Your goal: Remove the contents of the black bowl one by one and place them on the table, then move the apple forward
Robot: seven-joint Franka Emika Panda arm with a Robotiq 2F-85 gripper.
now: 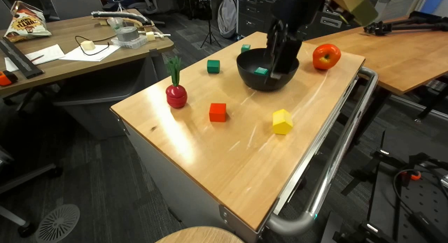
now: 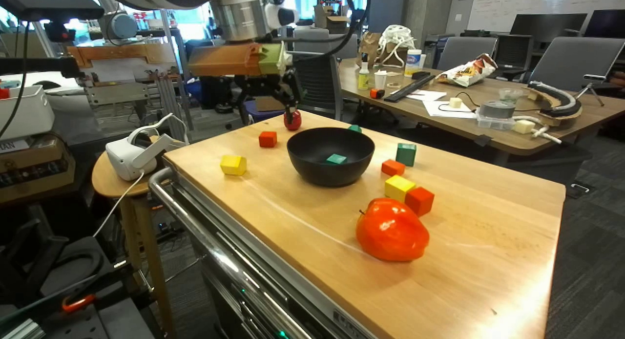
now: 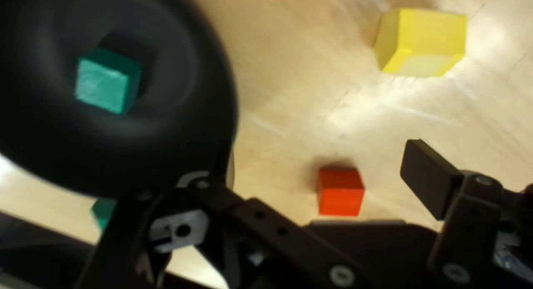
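In an exterior view, the black bowl (image 2: 315,169) holds one green cube (image 2: 337,159). Likely unloaded onto the surface (image 2: 483,197): yellow block (image 2: 233,165), orange-red cube (image 2: 267,139), red fruit (image 2: 296,123), second green cube (image 2: 355,128), nine to one o'clock around it. Gripper (image 2: 267,118) spread, empty. Pending: bowl's cube, then apple (image 2: 392,230), five o'clock.

white VR headset (image 2: 131,159) on round wooden stool (image 2: 116,187), cable (image 2: 120,197) hanging down, snack bag (image 2: 469,71), papers (image 2: 442,110) and long black bar (image 2: 409,88) on separate brown tabletop (image 2: 493,85), grey tape roll (image 2: 497,109) atop clear plastic box (image 2: 494,123), small tripod (image 2: 591,88), grey chairs (image 2: 581,60), dark monitors (image 2: 547,26), whiteboard (image 2: 508,7)
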